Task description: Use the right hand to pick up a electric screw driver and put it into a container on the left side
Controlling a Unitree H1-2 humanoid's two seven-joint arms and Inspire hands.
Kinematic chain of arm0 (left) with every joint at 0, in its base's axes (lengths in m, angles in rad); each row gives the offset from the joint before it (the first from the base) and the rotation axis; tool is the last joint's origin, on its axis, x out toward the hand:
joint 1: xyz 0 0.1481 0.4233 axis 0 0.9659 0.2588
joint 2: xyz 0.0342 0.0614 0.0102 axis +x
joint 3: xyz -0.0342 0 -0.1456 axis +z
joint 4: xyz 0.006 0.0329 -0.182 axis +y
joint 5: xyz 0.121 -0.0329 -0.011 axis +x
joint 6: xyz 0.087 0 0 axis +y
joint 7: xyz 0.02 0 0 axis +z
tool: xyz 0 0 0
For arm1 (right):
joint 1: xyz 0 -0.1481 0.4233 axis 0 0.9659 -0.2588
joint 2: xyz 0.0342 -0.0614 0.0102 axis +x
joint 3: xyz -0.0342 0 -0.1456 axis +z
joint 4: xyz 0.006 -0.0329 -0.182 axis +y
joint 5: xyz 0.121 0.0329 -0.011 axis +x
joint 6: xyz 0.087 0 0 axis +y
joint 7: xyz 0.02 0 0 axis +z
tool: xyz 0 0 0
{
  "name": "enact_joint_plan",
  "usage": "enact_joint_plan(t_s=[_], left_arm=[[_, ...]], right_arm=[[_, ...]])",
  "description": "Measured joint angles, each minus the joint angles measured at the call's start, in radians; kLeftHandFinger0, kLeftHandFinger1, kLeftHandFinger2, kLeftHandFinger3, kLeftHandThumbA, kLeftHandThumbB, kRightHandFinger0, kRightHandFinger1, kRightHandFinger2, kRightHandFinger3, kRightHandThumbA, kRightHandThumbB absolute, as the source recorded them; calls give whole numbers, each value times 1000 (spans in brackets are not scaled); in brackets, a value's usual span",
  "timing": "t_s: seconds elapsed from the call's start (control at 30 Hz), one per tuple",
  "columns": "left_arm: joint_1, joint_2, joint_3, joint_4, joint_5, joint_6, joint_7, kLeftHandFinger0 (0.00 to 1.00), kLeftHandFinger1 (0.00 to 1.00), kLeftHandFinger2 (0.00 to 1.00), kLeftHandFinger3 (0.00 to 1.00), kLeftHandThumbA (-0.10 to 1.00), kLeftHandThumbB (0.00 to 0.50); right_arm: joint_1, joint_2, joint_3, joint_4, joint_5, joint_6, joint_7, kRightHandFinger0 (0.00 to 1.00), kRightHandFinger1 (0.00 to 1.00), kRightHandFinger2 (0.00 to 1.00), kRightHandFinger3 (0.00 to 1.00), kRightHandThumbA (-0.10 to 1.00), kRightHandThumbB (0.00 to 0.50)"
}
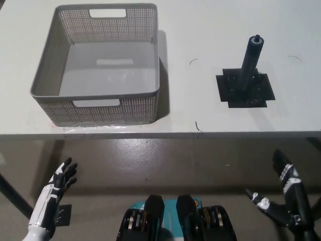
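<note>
I see the electric screwdriver upright on its black pad, the grey basket on the counter to its left. Right hand and left hand hang below, both open and holding nothing.

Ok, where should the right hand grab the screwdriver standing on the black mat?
Wrap the fingers around the upright shaft of the screwdriver, at mid-height, coming from its right side. It stands vertical on the black mat with open table around it. The right hand is open below the table edge.

Grey perforated plastic basket sits on the white counter, left side. Dark cylindrical electric screwdriver stands upright well to its right, on a black square mat. Both robot hands low, before the counter's front edge.
</note>
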Motion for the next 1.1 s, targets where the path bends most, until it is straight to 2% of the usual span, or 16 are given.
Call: enact_joint_plan(t_s=[0.13,0.23,0.43,0.5,0.6,0.7,0.87,0.93,1.07,1.1], left_arm=[[0,0,-1,0,0,0,-3,1000,1000,1000,1000,1000,177],[1,0,-1,1,-1,-1,-4,1000,1000,1000,1000,1000,183],[3,0,-2,0,-5,-1,-5,1000,1000,1000,1000,1000,168],[4,0,-2,0,-7,-1,-5,1000,1000,1000,1000,1000,165],[6,0,-3,0,-10,-1,-9,1000,1000,1000,1000,1000,174],[6,0,-3,0,-13,-1,-12,1000,1000,1000,1000,1000,164],[8,0,-4,0,-12,-1,-15,1000,1000,1000,1000,1000,162],[9,0,-4,0,-12,-1,-15,1000,1000,1000,1000,1000,173],[8,0,-4,0,-13,-1,-16,1000,1000,1000,1000,1000,158],[8,0,-4,0,-14,0,-16,1000,1000,1000,1000,1000,152]], right_arm=[[-26,7,-24,-48,-11,-3,-15,1000,1000,1000,1000,1000,357],[-73,7,-44,-76,-18,2,-26,1000,1000,1000,1000,1000,341],[-188,16,-77,-85,-23,26,-53,1000,1000,1000,1000,1000,340],[-217,17,-83,-83,-24,35,-60,1000,1000,1000,1000,1000,312],[-264,18,-94,-69,-29,49,-72,1000,1000,1000,1000,1000,318],[-311,20,-106,-39,-29,64,-84,1000,1000,1000,1000,1000,283],[-397,17,-113,41,-30,93,-93,1000,1000,1000,1000,1000,301],[-429,17,-116,85,-30,104,-96,1000,1000,1000,1000,1000,288],[-512,15,-129,204,-25,114,-104,1000,1000,1000,1000,1000,282],[-527,15,-132,231,-23,114,-106,1000,1000,1000,1000,1000,300]])
